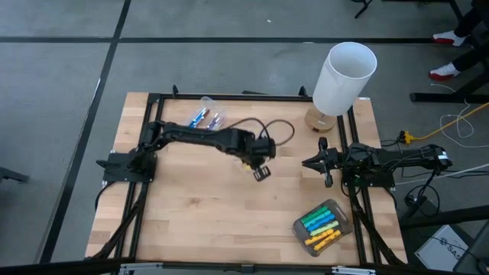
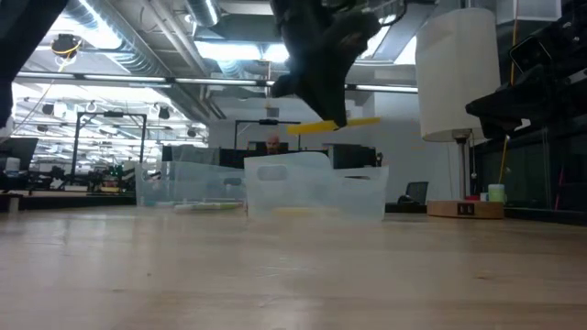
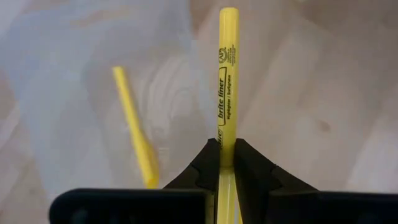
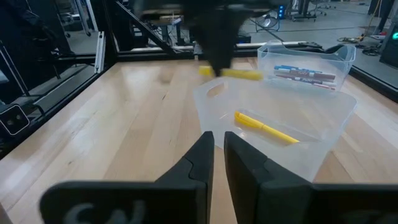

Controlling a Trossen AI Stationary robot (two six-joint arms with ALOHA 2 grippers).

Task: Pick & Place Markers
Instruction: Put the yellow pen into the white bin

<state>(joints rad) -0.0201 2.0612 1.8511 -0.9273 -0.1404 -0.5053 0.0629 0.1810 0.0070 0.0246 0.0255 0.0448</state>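
Yellow highlighter is pinched between the fingers of the left claw, held in the air above a clear plastic tub near the tabletop centre; a second yellow highlighter lies inside that tub. Right claw, fingers nearly pressed together and holding nothing, waits beside the tub.

Two tubs (clear); two arms
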